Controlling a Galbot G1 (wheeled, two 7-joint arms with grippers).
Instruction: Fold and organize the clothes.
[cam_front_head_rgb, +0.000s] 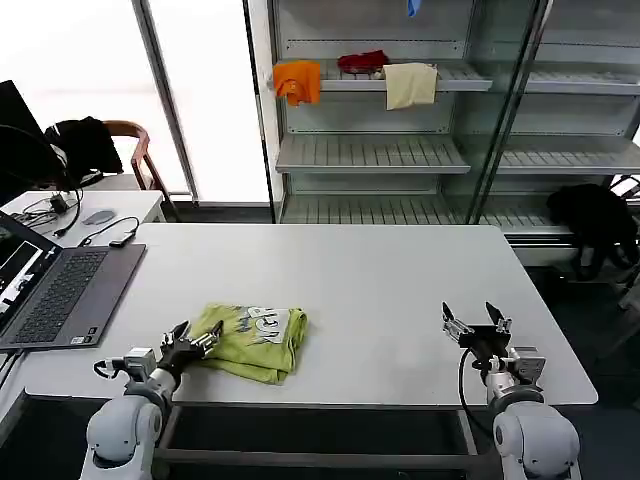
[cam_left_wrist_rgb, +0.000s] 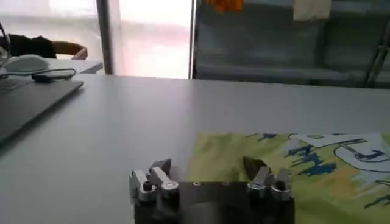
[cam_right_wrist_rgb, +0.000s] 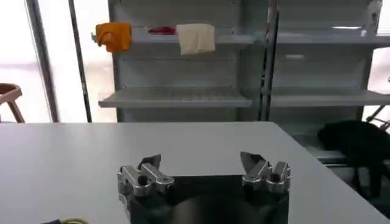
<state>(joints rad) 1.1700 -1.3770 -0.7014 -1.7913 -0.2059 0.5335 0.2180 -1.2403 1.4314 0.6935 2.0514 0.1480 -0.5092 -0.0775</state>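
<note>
Most folding looks done: the T-shirt (cam_front_head_rgb: 253, 341) lies bundled; my left gripper (cam_front_head_rgb: 197, 343) gapes at its edge; my right gripper (cam_front_head_rgb: 477, 323) idles, spread.

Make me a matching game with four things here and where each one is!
Things:
1. T-shirt
2. laptop
3. orange cloth
4. right gripper

Places:
A. on the shelf behind the table
B. open, over bare table near the front edge
C. folded on the table by the left gripper
D. at the table's left edge

Pairs: 1-C, 2-D, 3-A, 4-B
</note>
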